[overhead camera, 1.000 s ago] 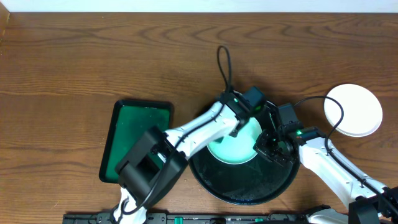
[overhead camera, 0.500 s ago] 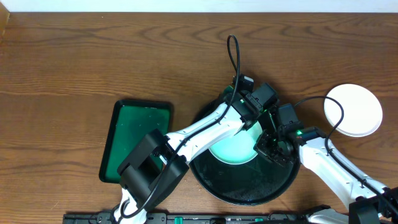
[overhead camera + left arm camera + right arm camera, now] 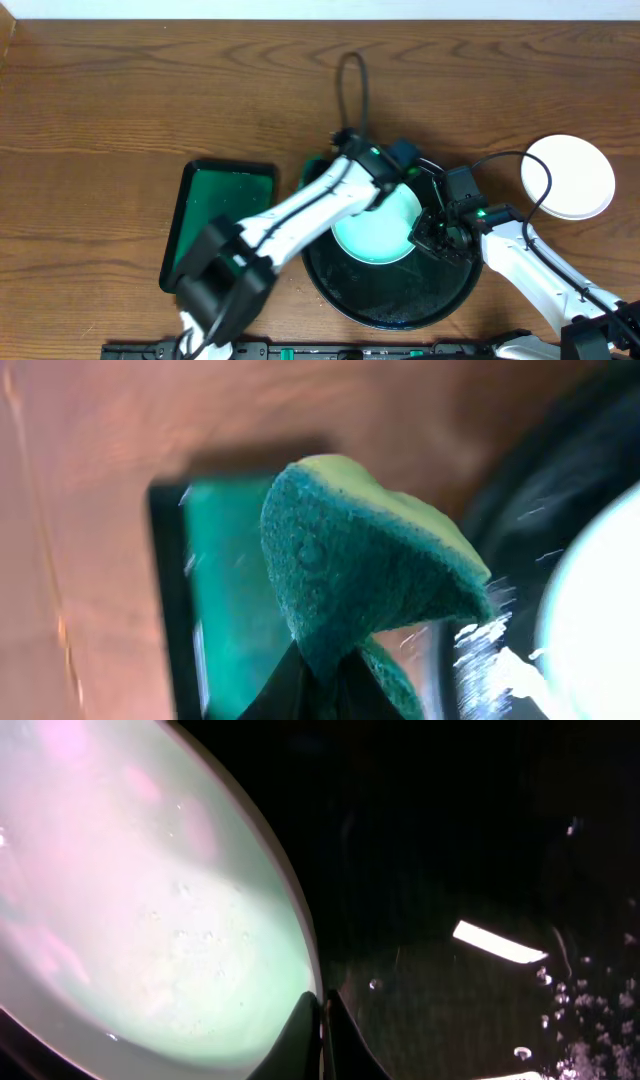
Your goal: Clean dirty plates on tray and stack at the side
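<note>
A dirty plate (image 3: 375, 238), pale mint green, lies tilted in the black tray (image 3: 400, 316). My right gripper (image 3: 425, 236) is shut on its right rim; the right wrist view shows the fingers (image 3: 308, 1038) pinching the plate (image 3: 150, 900) edge over the wet tray (image 3: 480, 840). My left gripper (image 3: 328, 168) is shut on a green sponge (image 3: 312, 171) at the tray's upper-left edge. In the left wrist view the sponge (image 3: 350, 560) bulges above the gripper (image 3: 322, 678), with the plate (image 3: 600, 610) at the far right. A clean white plate (image 3: 567, 177) rests on the bare table to the right.
A green rectangular tray (image 3: 218, 225) with a black rim lies left of the black tray, also showing behind the sponge as the green tray (image 3: 225, 590). Cables loop over the black tray's far edge (image 3: 350, 90). The left arm crosses the black tray's left part.
My left gripper has swung the sponge from over the plate's upper left to the left, off the plate, to the tray's upper-left edge. The right gripper has kept its hold on the rim.
</note>
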`<control>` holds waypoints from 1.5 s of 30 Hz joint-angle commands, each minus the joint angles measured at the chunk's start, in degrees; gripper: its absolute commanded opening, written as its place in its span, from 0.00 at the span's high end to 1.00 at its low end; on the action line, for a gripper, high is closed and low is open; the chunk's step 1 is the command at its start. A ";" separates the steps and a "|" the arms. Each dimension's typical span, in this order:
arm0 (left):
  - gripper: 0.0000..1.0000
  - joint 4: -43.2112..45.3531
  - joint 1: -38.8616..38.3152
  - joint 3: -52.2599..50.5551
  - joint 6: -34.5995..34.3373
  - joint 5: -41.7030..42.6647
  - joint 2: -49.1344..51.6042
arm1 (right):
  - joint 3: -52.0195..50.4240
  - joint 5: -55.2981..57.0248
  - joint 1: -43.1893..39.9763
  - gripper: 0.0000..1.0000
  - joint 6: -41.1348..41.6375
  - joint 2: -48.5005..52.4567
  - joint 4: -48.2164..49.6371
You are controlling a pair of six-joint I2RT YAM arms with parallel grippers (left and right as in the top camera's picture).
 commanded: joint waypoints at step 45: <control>0.93 -5.40 31.34 0.87 2.71 18.08 -8.00 | 7.67 6.51 -0.22 0.55 -13.60 4.11 -5.01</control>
